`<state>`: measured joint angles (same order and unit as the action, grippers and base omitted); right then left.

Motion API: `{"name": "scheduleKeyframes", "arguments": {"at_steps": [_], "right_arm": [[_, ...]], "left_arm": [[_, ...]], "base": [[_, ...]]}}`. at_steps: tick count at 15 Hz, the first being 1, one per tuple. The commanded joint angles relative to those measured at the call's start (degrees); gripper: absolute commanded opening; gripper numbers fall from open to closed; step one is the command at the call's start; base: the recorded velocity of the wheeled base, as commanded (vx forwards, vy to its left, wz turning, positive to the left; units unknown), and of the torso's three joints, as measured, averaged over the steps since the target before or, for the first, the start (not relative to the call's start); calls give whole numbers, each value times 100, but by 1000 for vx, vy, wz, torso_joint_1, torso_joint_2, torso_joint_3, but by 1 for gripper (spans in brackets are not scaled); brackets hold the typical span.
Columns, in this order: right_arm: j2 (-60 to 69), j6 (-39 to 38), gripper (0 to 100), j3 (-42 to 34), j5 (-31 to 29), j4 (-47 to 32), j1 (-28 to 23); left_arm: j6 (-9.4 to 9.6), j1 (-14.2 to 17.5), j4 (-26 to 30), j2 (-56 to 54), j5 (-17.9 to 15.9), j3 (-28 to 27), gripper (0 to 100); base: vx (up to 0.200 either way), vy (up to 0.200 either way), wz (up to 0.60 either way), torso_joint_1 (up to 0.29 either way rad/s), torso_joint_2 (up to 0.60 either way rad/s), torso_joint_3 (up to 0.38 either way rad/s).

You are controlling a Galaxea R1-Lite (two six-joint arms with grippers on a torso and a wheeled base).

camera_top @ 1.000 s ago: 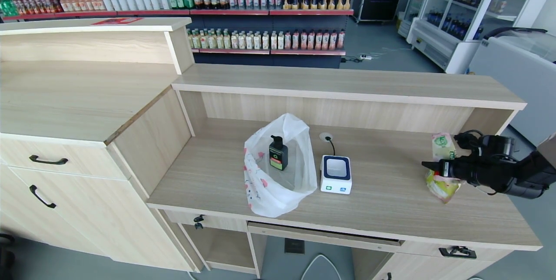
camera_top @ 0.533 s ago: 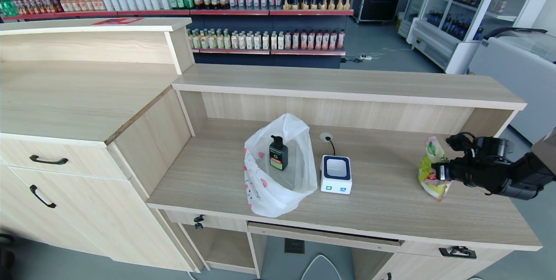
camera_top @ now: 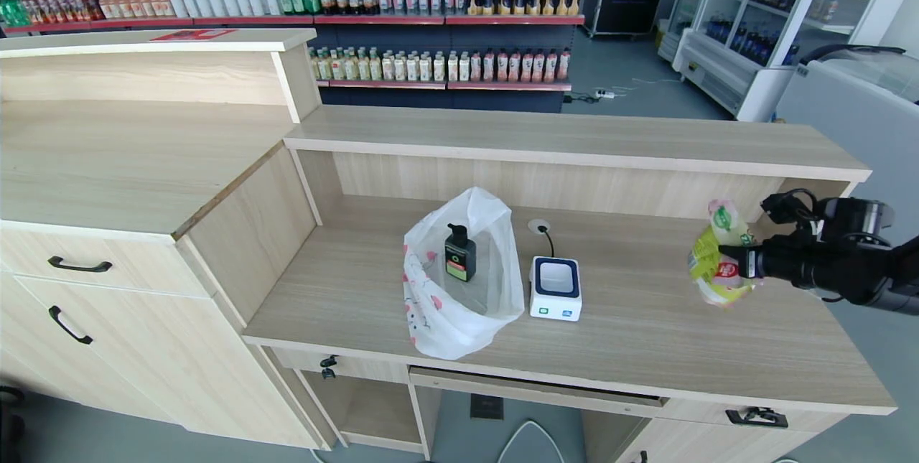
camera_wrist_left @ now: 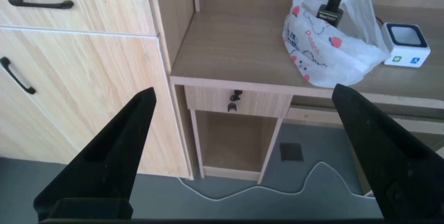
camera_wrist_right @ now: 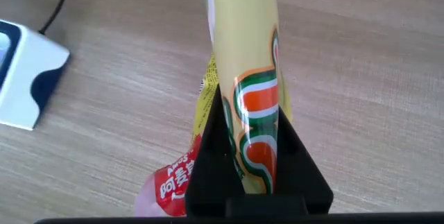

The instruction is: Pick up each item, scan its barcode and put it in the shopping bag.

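My right gripper (camera_top: 743,263) is shut on a yellow-green snack bag (camera_top: 714,253), holding it above the right part of the wooden counter (camera_top: 646,334). Up close, the snack bag (camera_wrist_right: 244,78) is pinched between the black fingers (camera_wrist_right: 215,154). The white barcode scanner (camera_top: 555,288) sits mid-counter, well to the left of the bag, and its corner (camera_wrist_right: 24,78) also shows in the right wrist view. A white shopping bag (camera_top: 459,291) with a black pump bottle (camera_top: 459,253) inside lies beside the scanner. My left gripper (camera_wrist_left: 243,154) hangs open off the counter's left front, above the floor.
A raised ledge (camera_top: 574,140) runs along the back of the counter. A taller cabinet with drawers (camera_top: 93,262) stands on the left. The scanner's cable (camera_top: 547,240) leads to a hole in the counter. Shelves of bottles and fridges fill the background.
My right gripper has lifted the snack bag off the counter, raising it and tilting it upward. The shopping bag, bottle and scanner have not moved.
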<state>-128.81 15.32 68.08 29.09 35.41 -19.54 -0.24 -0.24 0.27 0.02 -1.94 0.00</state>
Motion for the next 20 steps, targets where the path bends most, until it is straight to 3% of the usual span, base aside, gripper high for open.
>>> {"name": "scheduleKeyframes", "arguments": {"at_steps": [1, 5, 7, 10, 15, 17, 19, 20], "right_arm": [[1217, -3, 0, -472, 835, 9, -85], [2694, -170, 0, -955, 3622, 1, -436], [3169, -574, 0, -999, 4377, 9, -410], [4162, -1840, 0, -1333, 4738, 71, 56], [5032, -2464, 0, -1597, 4729, 45, 609], [5559, -3026, 0, -1922, 4729, 62, 1172], [5753, -3088, 0, -2036, 4720, 36, 1462], [6016, -3114, 0, -2150, 4703, -70, 1866]], "left_arm": [[-2, -2, 0, 6, 0, 0, 100], [-2, 7, 0, 6, 0, 0, 100], [-2, 7, 0, 6, 0, 0, 100], [-2, -2, 0, 6, 0, 0, 100], [-2, 7, -9, 6, 0, 0, 100], [-2, -2, 0, 6, 0, 0, 100], [-2, -2, 0, 6, 0, 0, 100], [-2, -2, 0, 6, 0, 0, 100]], "base": [[0, 0, 0, 0, 0, 0], [0, 0, 0, 0, 0, 0], [0, 0, 0, 0, 0, 0], [0, 0, 0, 0, 0, 0], [0, 0, 0, 0, 0, 0], [0, 0, 0, 0, 0, 0], [0, 0, 0, 0, 0, 0], [0, 0, 0, 0, 0, 0]]}}
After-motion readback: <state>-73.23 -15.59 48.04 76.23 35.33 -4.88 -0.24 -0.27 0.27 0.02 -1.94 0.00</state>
